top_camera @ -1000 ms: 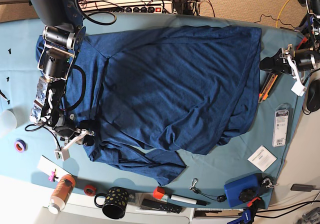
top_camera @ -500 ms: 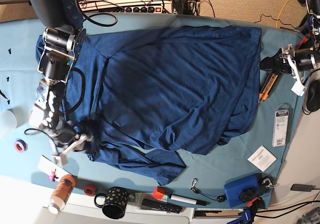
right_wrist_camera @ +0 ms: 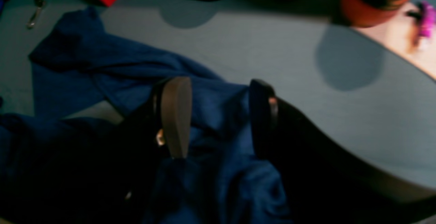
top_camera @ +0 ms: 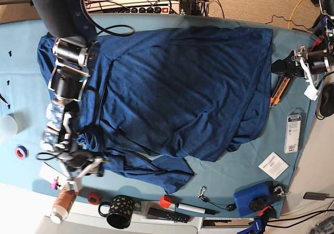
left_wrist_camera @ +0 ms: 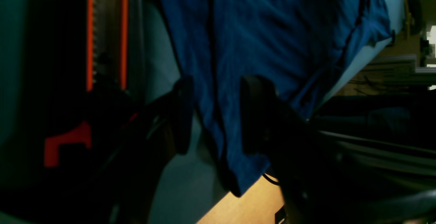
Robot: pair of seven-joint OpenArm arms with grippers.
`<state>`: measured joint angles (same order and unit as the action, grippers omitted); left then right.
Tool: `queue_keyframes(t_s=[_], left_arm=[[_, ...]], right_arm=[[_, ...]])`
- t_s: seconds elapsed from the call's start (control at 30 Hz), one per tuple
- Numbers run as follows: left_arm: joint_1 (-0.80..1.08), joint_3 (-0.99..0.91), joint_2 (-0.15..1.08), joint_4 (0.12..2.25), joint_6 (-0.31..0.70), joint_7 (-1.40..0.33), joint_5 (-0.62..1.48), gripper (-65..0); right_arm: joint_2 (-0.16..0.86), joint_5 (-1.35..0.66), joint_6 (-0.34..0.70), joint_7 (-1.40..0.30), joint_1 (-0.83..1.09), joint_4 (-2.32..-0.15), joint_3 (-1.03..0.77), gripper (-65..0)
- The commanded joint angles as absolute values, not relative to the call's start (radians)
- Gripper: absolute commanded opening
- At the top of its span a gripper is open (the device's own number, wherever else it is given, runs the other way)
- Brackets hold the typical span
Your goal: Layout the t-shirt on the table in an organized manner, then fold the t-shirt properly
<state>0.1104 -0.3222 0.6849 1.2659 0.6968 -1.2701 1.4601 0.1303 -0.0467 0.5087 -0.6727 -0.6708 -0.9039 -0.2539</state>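
The dark navy t-shirt [top_camera: 182, 88] lies spread over most of the teal table [top_camera: 21, 61], wrinkled, with a bunched sleeve at the front left. My right gripper [top_camera: 90, 167] hovers at that front-left edge. In the right wrist view it [right_wrist_camera: 218, 115] stands open, with loose folds of the t-shirt [right_wrist_camera: 102, 64] between and below its fingers. At the shirt's right edge, my left gripper [top_camera: 275, 67] is well above the table. In the left wrist view it [left_wrist_camera: 218, 115] is open, with the t-shirt's [left_wrist_camera: 272, 30] hem running between the fingers, not pinched.
Along the front edge stand an orange bottle [top_camera: 63, 200], a red tape roll [top_camera: 93, 198], a black dotted mug [top_camera: 120, 211], a red cube [top_camera: 166, 201] and a blue box [top_camera: 253, 198]. A utility knife [top_camera: 279, 90], a package [top_camera: 294, 133] and a white card [top_camera: 273, 165] lie at the right.
My right arm has swung toward the table's front edge and its jaws have widened. The shirt's left side has stayed in place. The left arm has stayed still.
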Motion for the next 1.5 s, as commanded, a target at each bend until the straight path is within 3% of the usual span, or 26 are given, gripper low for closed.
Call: queue_keyframes(t_s=[0.0,0.3,0.47,1.0,1.07,1.17,1.47], left_arm=[[0.1,-0.332,0.712,1.279,0.698,-1.256,1.484,-41.6],[0.1,-0.332,0.712,1.279,0.698,-1.256,1.484,-41.6],[0.1,-0.332,0.712,1.279,0.698,-1.256,1.484,-41.6],[0.099,-0.332,0.712,1.279,0.698,-1.256,1.484,-41.6],[0.1,-0.332,0.712,1.279,0.698,-1.256,1.484,-41.6],[0.1,-0.332,0.712,1.279,0.698,-1.256,1.484,-42.3],[0.1,-0.332,0.712,1.279,0.698,-1.256,1.484,-43.1]], right_arm=[[0.141,-0.043,0.501,-0.632,-0.713,-0.897,-0.254,-37.5],[0.148,0.021,0.441,-0.582,-0.727,-0.789,-0.254,-37.6],[0.147,0.06,0.372,-0.595,-0.728,-0.789,-0.254,-45.0],[0.147,0.121,0.368,-0.626,-0.7,-0.789,-0.254,-44.9],[0.147,0.121,0.369,-0.61,-0.695,-0.789,-0.254,-48.9],[0.147,0.12,0.37,-0.604,-0.696,-0.791,-0.254,-65.0],[0.147,0.06,0.375,-0.644,-0.695,-0.889,-0.254,-65.0]])
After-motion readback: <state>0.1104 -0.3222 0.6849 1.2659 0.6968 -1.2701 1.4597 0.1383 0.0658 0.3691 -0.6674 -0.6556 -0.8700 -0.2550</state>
